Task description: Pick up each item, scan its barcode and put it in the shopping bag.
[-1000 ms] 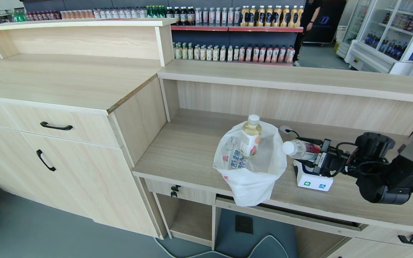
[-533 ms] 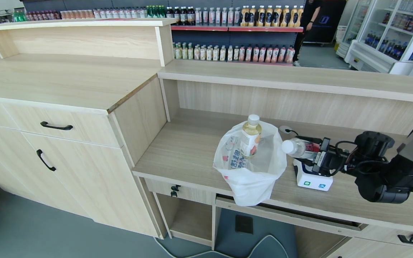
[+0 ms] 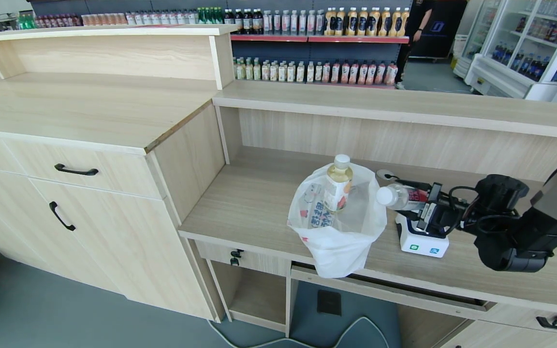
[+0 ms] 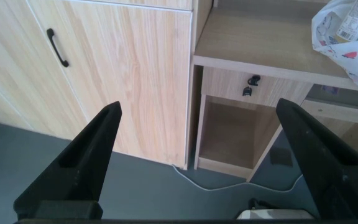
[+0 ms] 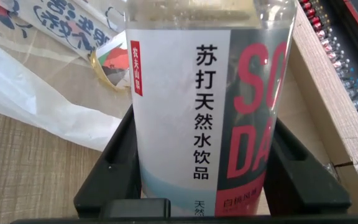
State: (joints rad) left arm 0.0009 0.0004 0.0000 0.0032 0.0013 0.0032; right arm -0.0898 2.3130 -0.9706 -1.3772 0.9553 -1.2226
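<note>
We ease the soda water bottle from the scanner toward the shopping bag

Over the last second our right gripper (image 3: 426, 208) has crept toward the robot's left and slightly up. It carries the soda water bottle (image 3: 399, 197) on its side, cap first, above the white scanner (image 3: 421, 244), and the cap now sits just beside the rim of the shopping bag (image 3: 336, 227). Its black fingers (image 5: 114, 168) pinch the bottle on both sides of the label. We judge that the scan is finished and the drop into the bag comes next. The bag stands open on the counter (image 3: 249, 203) with a tea bottle (image 3: 339, 186) upright inside it. Our left gripper (image 4: 199, 109) is held up facing the cabinet, fingers spread and holding nothing.
</note>
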